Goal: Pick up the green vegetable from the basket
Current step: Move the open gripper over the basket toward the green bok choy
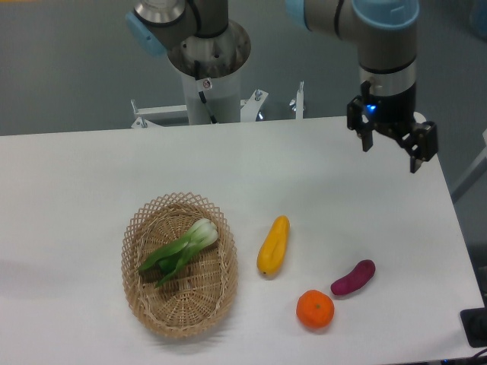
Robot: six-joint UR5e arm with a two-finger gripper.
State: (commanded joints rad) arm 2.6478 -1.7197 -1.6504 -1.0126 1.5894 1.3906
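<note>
Your black two-finger gripper (390, 151) is hanging above the table's far right corner, fingers spread wide and gripping nothing. The green leafy vegetable with the pale bulbous stem (179, 251) is lying inside the oval tan wicker basket (144, 299), well apart from the gripper, toward the near left of the white table (84, 182).
</note>
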